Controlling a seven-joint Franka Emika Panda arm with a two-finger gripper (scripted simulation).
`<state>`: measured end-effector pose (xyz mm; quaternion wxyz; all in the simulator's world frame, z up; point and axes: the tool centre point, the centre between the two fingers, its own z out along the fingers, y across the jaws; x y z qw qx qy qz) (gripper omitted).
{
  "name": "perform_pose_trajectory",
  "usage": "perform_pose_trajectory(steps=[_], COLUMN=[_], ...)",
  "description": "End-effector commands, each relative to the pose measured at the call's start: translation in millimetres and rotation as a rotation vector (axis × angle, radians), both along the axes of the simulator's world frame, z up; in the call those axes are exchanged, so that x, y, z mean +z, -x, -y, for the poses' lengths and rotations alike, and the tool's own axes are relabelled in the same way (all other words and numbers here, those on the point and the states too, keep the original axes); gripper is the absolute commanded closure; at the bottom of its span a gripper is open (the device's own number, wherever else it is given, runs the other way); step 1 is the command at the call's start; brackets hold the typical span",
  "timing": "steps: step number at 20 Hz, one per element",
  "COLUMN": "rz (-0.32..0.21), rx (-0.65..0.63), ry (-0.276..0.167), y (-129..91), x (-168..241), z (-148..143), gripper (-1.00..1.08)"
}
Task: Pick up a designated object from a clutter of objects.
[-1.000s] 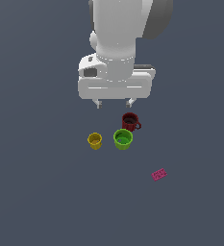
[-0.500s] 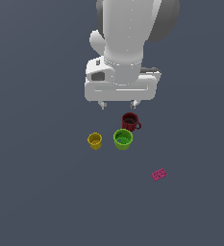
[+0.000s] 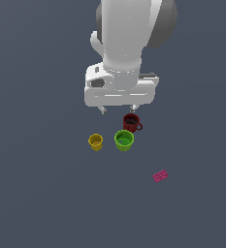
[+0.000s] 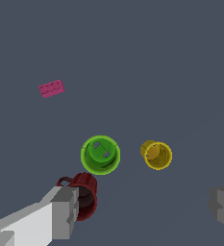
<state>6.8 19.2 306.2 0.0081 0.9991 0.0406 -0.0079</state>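
Observation:
The designated object, a small plain yellow cup (image 3: 95, 142) (image 4: 156, 154), stands upright in the clutter of objects, on the exterior view's left of a bright green cup (image 3: 124, 140) (image 4: 100, 154). A dark red handled mug (image 3: 131, 122) (image 4: 82, 194) sits just behind the green cup. A flat pink block (image 3: 160, 176) (image 4: 51, 88) lies apart from them. My gripper (image 3: 118, 110) (image 4: 144, 209) hangs open above and behind the cups, with nothing between its fingers. One finger (image 4: 65, 211) partly covers the red mug in the wrist view.
The cups and block rest on a plain dark grey floor (image 3: 41, 193). The white arm and hand body (image 3: 120, 92) loom over the area behind the cups.
The hand has drifted slightly lower in the exterior view, closer to the cups, still open. The cups, mug and block have not moved.

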Motion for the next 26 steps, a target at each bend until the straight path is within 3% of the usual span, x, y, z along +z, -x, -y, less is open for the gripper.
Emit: perform_pose_trajectory(steps=[1, 13, 26], rz=[0.0, 0.004, 0.01], rx=[0.018, 0.18, 0.364], ry=[-0.002, -0.018, -0.022], y=[-1.1, -1.7, 20.7], x=[-9.7, -94.0, -185.9], z=[4.5, 44.4, 90.8], gripper=[-0.92, -0.92, -0.92])
